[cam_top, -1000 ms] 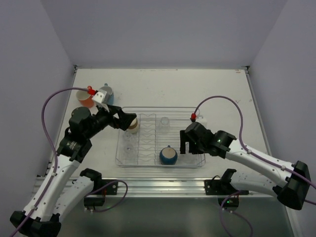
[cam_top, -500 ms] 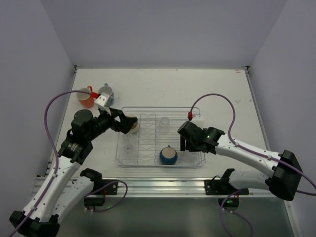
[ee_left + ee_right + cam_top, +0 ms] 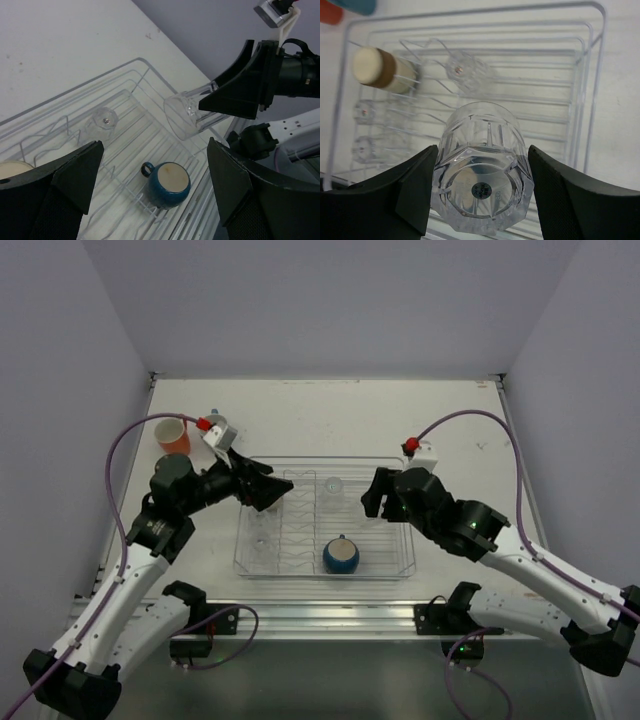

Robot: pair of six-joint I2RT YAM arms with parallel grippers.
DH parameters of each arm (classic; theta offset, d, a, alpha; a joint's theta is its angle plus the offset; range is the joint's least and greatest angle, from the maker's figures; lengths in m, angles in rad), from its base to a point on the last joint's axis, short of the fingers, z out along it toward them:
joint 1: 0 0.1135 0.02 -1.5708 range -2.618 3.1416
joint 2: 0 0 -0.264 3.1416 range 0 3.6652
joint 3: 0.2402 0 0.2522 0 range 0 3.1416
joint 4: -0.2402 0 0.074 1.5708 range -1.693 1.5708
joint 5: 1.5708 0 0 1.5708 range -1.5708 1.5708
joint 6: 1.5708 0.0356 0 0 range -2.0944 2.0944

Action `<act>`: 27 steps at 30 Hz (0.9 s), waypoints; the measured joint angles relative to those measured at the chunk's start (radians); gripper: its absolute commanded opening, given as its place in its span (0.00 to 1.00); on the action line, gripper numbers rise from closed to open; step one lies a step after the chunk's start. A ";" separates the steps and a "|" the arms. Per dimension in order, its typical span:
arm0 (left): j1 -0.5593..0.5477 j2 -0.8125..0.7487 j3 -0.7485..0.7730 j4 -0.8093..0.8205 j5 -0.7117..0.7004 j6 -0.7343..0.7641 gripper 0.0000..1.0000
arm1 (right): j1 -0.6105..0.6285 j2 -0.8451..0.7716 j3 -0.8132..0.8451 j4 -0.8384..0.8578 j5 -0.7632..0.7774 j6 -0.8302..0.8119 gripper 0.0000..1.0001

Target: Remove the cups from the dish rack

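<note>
Holds a clear tumbler (image 3: 484, 167) clamped in the right gripper (image 3: 378, 496) above the right end of the dish rack (image 3: 300, 574), mid-worktop toward the near edge. Hangs the left gripper (image 3: 268, 490), jaws wide apart, over the left end.

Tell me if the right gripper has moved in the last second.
Yes. The right gripper has moved from the dish rack's near right corner toward its far edge, holding a clear tumbler.
</note>
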 measured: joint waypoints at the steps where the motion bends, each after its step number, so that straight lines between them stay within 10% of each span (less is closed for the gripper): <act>1: 0.000 0.004 -0.001 0.027 0.023 -0.029 0.90 | -0.008 -0.013 0.001 0.039 -0.020 -0.012 0.35; 13: -0.005 0.044 -0.143 0.397 0.198 -0.398 0.86 | -0.147 -0.090 -0.129 0.608 -0.386 0.035 0.34; 27: -0.158 0.157 -0.156 0.592 0.195 -0.549 0.73 | -0.161 -0.050 -0.185 0.863 -0.623 0.138 0.35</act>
